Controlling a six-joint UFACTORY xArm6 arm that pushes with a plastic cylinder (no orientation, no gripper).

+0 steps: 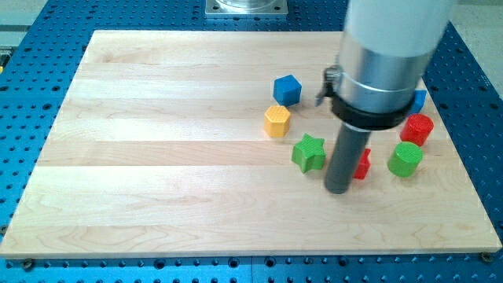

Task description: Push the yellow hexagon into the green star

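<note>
The yellow hexagon [277, 120] lies on the wooden board, right of centre. The green star [309, 152] lies just below and to the right of it, a small gap between them. My tip [339, 189] rests on the board to the lower right of the green star, close beside it and not touching the yellow hexagon. The rod and the arm's wide body hide part of the blocks behind them.
A blue cube [288, 90] sits above the yellow hexagon. A red block [362, 163] shows partly behind the rod. A green cylinder [405, 159] and a red block [417, 129] lie at the right. A blue block [420, 100] peeks out behind the arm. The board's right edge [464, 157] is near.
</note>
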